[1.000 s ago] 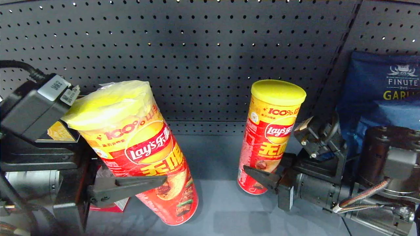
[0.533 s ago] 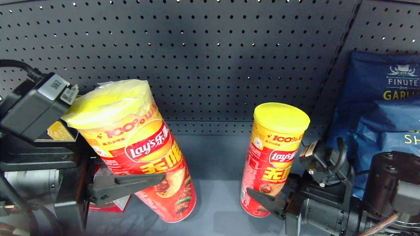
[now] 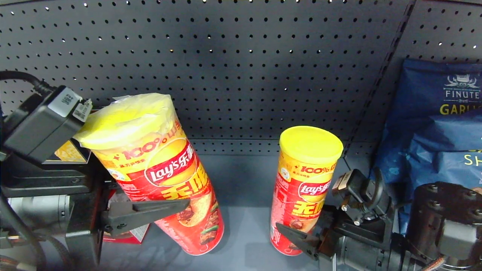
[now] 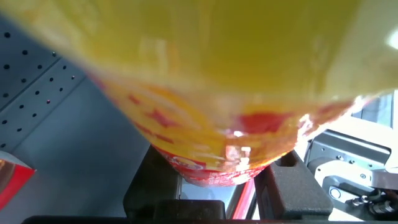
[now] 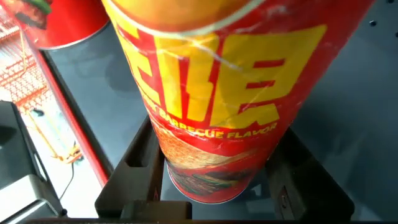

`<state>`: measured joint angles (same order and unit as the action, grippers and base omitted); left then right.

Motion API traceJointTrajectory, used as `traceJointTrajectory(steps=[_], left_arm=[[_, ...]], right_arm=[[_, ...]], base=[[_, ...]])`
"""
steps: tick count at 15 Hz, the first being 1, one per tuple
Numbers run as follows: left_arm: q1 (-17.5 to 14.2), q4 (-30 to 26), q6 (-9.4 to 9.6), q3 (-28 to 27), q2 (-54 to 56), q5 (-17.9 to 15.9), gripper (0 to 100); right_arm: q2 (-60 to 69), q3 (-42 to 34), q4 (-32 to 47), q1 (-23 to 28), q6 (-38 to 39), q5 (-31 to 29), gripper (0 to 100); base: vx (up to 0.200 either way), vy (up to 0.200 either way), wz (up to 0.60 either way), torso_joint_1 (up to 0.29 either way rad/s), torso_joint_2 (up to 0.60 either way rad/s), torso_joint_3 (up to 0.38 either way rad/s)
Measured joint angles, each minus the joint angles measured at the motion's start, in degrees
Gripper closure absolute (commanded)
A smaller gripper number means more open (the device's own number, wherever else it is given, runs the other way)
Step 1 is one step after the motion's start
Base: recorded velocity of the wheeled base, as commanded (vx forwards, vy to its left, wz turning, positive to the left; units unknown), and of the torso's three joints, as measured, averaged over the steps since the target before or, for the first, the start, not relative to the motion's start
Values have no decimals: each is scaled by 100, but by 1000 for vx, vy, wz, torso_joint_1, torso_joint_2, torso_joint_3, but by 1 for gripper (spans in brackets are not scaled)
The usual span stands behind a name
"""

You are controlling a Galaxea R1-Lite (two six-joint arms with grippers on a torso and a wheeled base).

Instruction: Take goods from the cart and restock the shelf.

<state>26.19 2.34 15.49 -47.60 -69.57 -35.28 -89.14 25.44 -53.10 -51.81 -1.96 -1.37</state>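
A large plastic-wrapped chips can pack with a yellow top leans tilted at the left of the grey shelf floor. My left gripper is shut on its lower half, and one finger crosses its front. In the left wrist view the pack sits between my left gripper fingers. A single red chips can with a yellow lid stands nearly upright to the right, its base low by the shelf floor. My right gripper is shut on its bottom part, as the right wrist view shows the can in the gripper.
A dark pegboard backs the shelf. Blue snack bags stand at the right, close to my right arm. A red box lies behind my left gripper. Bare shelf floor lies between the two cans. The shelf's red front edge is nearby.
My right gripper has come down and a little left with the single can, which sits lower in view than before. The left gripper and its pack have hardly moved.
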Motion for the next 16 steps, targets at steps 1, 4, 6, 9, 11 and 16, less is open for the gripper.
traceJointTrajectory(steps=[1, 4, 6, 9, 11, 16], left_arm=[[0, 0, 2, 9, 0, 0, 100], [2, 6, 5, 15, -2, 2, 100], [7, 9, 10, 15, -2, 2, 100], [2, 9, 16, 22, -5, -2, 100], [0, 11, 16, 23, -5, -5, 100], [10, 9, 23, 32, -5, -5, 100]], right_arm=[[-11, -17, 4, -23, -2, -2, 100], [-88, -22, -16, -54, -6, -13, 100], [-144, -20, -68, -91, -4, -13, 100], [-232, -20, -145, -141, -6, -22, 100], [-271, -26, -185, -177, -15, -41, 100], [-282, -138, -161, -196, -17, -163, 0]], base=[[0, 0, 0, 0, 0, 0], [0, 0, 0, 0, 0, 0], [0, 0, 0, 0, 0, 0], [0, 0, 0, 0, 0, 0], [0, 0, 0, 0, 0, 0], [0, 0, 0, 0, 0, 0]])
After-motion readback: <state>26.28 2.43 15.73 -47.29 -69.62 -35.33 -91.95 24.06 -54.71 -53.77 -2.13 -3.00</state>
